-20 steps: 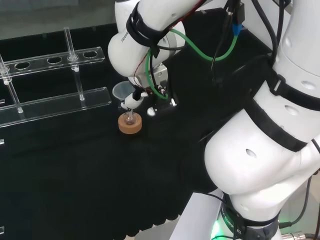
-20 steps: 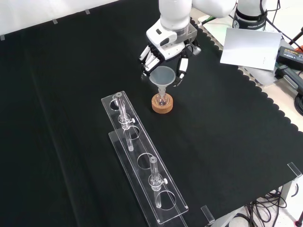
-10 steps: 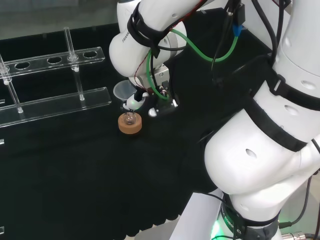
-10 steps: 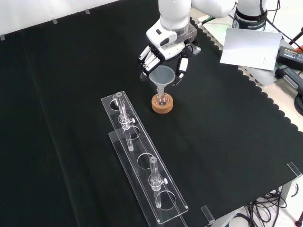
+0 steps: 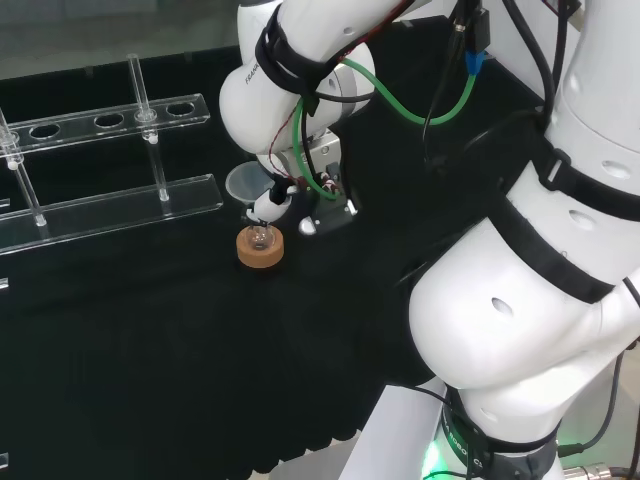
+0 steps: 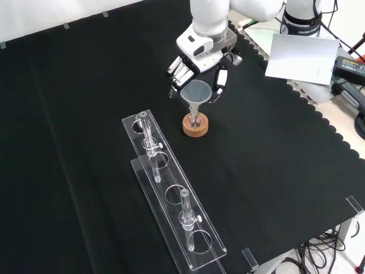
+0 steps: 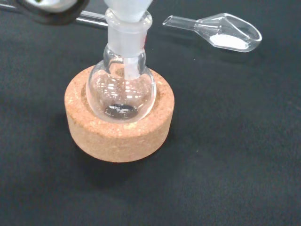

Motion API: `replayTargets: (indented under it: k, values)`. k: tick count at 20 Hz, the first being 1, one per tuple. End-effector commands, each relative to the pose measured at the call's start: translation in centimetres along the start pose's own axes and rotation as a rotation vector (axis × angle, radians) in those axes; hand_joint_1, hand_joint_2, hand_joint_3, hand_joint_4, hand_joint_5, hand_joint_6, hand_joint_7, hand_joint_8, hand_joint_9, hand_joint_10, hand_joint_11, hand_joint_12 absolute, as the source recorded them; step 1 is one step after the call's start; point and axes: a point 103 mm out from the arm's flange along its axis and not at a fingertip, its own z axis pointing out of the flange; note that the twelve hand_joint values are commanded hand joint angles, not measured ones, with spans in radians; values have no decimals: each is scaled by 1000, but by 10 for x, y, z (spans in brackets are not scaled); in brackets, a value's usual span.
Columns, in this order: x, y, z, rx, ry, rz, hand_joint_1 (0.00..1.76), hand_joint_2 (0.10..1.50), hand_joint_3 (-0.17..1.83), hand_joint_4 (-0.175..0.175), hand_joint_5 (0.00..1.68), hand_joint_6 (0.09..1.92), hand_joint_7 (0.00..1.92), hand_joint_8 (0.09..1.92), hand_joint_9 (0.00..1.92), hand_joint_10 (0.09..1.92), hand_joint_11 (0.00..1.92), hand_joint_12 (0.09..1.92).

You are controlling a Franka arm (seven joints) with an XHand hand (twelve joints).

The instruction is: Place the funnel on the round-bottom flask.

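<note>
A small clear round-bottom flask [image 7: 121, 92] sits upright in a cork ring stand [image 7: 119, 132] on the black cloth. A translucent funnel [image 6: 197, 92] stands in the flask's neck, and its stem [image 7: 126, 66] reaches down into the bulb. In the front view the hand [image 6: 197, 60] hovers just behind and above the funnel's bowl. Its fingers [image 6: 180, 69] are spread on one side and its thumb [image 6: 220, 80] on the other, relaxed and slightly off the rim. In the head view the hand [image 5: 270, 205] is right next to the funnel [image 5: 243, 183], above the cork ring [image 5: 260, 250].
A clear acrylic tube rack [image 6: 171, 197] with glass tubes lies left of and nearer than the flask in the front view. A glass scoop [image 7: 221, 34] with white powder lies on the cloth close to the stand. White paper [image 6: 299, 57] and cables lie at the bench's right edge.
The hand has hardly moved at the funnel's bowl. The funnel has stayed in the flask's neck, and the flask and stand have not moved.
</note>
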Motion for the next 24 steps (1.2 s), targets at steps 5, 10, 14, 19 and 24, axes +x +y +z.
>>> replayTargets:
  k: [5,10,14,19,24]
  values:
    - [1,-1,0,-1,22,-37,669,690,454,-89,379,207,224,785,539,683,380,1369]
    - [-1,-3,2,1,28,-35,562,687,322,-89,248,87,17,482,178,804,221,1470]
    - [-6,-6,-1,-29,53,-38,487,677,229,-97,110,87,0,103,12,834,130,1527]
    - [-18,-9,-20,-103,133,-59,447,688,162,-103,118,87,70,87,43,854,106,1539]
    - [-32,-6,-41,-73,171,-81,495,748,95,-100,196,87,23,534,184,814,139,1518]
